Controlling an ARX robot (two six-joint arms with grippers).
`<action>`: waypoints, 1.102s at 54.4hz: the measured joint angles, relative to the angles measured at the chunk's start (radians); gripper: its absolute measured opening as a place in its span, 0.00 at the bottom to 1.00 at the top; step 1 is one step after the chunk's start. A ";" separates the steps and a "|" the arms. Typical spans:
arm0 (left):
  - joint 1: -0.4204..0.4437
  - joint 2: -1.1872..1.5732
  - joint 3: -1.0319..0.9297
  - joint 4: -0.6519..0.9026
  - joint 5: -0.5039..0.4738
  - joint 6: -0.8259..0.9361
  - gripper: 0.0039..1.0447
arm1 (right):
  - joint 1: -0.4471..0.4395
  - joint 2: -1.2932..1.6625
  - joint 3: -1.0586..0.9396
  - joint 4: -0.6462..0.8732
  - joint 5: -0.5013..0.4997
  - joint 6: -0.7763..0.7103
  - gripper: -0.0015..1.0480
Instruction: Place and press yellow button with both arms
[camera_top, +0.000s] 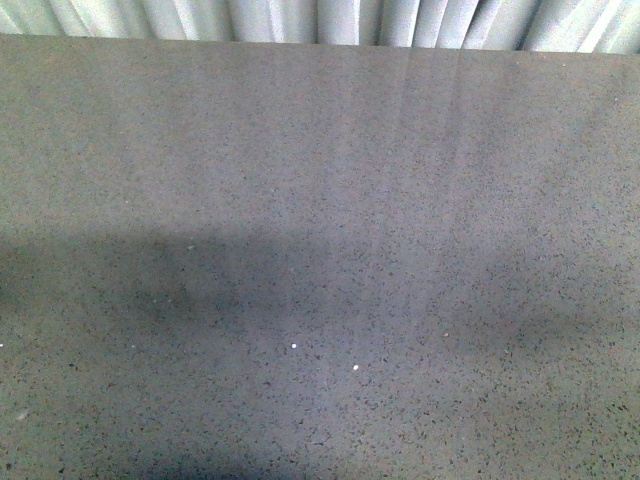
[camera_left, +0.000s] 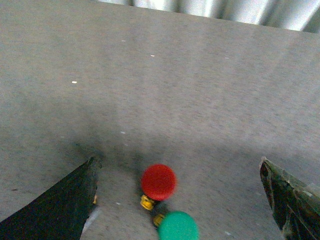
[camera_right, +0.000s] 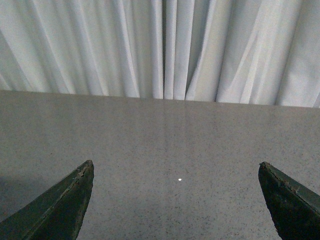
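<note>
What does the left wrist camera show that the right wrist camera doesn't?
Only the left wrist view: a red-capped button and a green-capped button, close together on the table, seen between the left gripper's open fingers.
Only the right wrist view: the right gripper's open fingers, with just a small white speck on the surface between them.
Both: the grey speckled table and the pale curtain beyond its far edge. The yellow button shows in neither.

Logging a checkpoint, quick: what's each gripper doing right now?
Left gripper: open, holding nothing; a red button and a green button sit on the table below it.
Right gripper: open, holding nothing.
</note>
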 joint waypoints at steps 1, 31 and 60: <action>0.011 0.019 0.000 0.019 -0.001 0.006 0.91 | 0.000 0.000 0.000 0.000 0.000 0.000 0.91; 0.272 0.652 -0.002 0.517 0.050 0.111 0.91 | 0.000 0.000 0.000 0.000 0.001 0.000 0.91; 0.284 0.800 0.002 0.601 0.051 0.131 0.91 | 0.000 0.000 0.000 0.000 0.001 0.000 0.91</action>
